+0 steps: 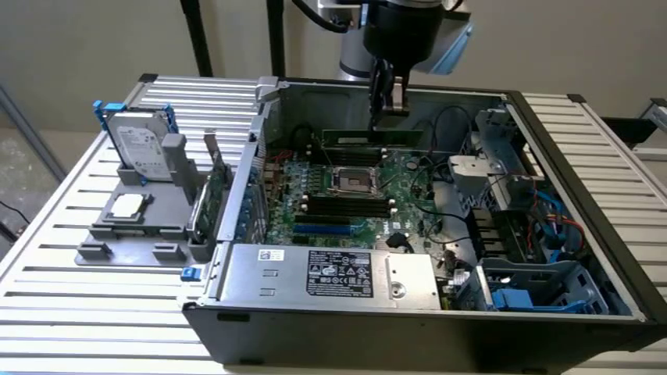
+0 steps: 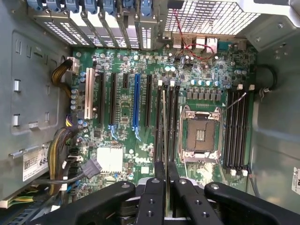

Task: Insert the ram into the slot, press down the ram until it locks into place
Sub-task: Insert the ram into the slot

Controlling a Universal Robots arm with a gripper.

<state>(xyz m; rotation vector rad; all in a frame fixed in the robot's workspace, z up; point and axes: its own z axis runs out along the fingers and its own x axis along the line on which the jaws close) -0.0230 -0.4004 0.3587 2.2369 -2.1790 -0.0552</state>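
Observation:
My gripper (image 1: pixel 387 112) reaches down into the open computer case and is shut on the ram (image 1: pixel 367 139), a long thin green stick held level above the motherboard (image 1: pixel 401 205). In the wrist view the ram (image 2: pixel 164 124) shows edge-on, running out from between the black fingers (image 2: pixel 153 194) of the gripper (image 2: pixel 166 169). It lies along the bank of long black slots (image 2: pixel 176 123) beside the empty CPU socket (image 2: pixel 201 133). In the exterior view those slots (image 1: pixel 339 205) sit lower, on the near side of the CPU socket (image 1: pixel 352 181), and the ram hangs apart from them.
A second bank of black slots (image 2: pixel 236 129) lies on the other side of the CPU socket. A blue socket (image 2: pixel 137 101) and a white one (image 2: pixel 88 96) lie further out. Cable bundles (image 2: pixel 63 154), the power supply (image 1: pixel 328 273) and case walls (image 1: pixel 568 141) hem in the board. A hard drive (image 1: pixel 144 152) stands outside.

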